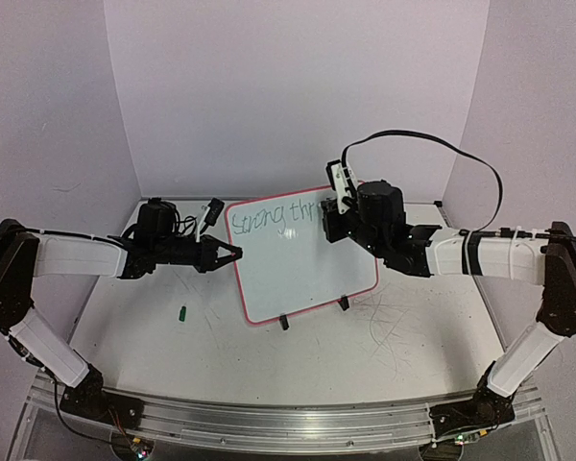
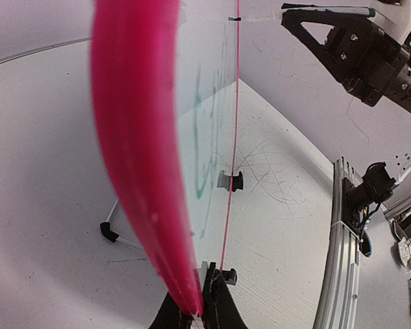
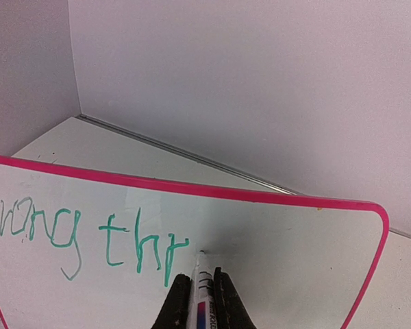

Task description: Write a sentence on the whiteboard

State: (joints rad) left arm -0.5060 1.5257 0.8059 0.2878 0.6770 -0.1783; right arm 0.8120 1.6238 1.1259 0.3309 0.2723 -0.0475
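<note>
White laminate tabletop (image 1: 154, 336), scuffed with faint grey scribbles, sits in a booth of plain pale lilac walls (image 1: 298, 86), with a ribbed aluminium rail (image 1: 288, 423) along its near edge. Toward the left, a small green piece (image 1: 183, 312) lies alone on the table. Just beyond it, the left gripper (image 1: 232, 253) is closed tight on the left rim of the whiteboard (image 1: 307, 274), its black fingers (image 2: 219, 308) pinching the glossy pink-red edge. That board stands propped at the table's middle on two small black clip feet (image 1: 283, 323), a smooth white rectangle with rounded corners. Across its top runs the sentence (image 1: 269, 223), thin green handwriting that reads "Strong thr". At its right end, the right gripper (image 3: 197, 284) is clamped around a white marker (image 3: 196, 301), whose tip meets the board just after the "r".
</note>
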